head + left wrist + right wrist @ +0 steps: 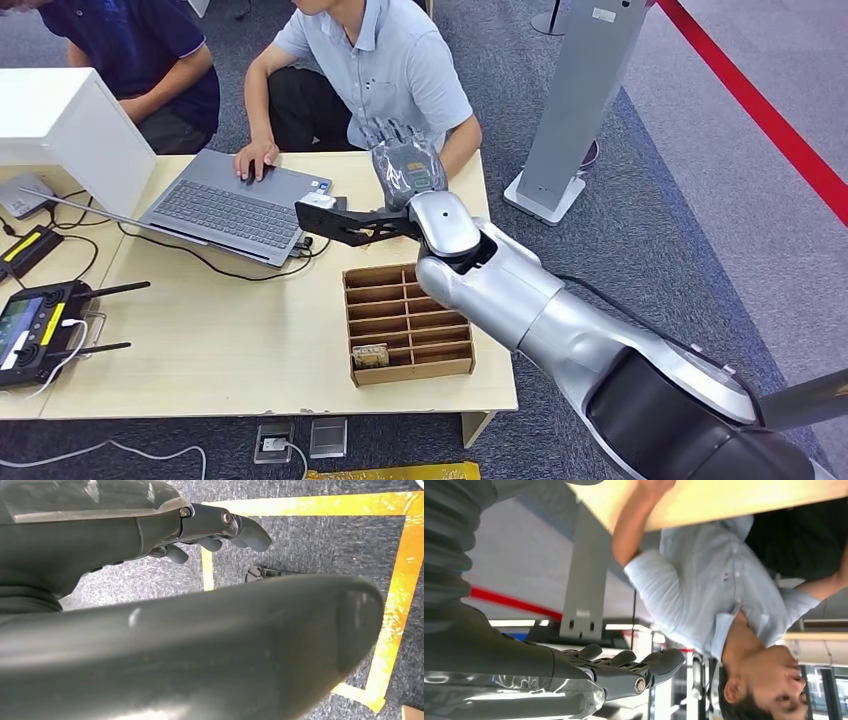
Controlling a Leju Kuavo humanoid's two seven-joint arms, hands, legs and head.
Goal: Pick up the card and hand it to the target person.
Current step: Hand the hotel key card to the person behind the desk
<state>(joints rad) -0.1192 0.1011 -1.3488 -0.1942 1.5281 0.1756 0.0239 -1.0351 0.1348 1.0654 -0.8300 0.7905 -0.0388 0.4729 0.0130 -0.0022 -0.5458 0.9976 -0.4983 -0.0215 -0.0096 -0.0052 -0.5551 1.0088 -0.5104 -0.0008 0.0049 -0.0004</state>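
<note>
my right hand (407, 168) is raised past the far edge of the table (230, 340), in front of the person in the light shirt (400, 70), fingers loosely spread and holding nothing i can see. what may be the card (369, 355) lies in a near slot of the wooden tray (408, 322), so i judge pickup and handover both remain. my left hand (215, 530) hangs over the floor, fingers curled in on nothing.
</note>
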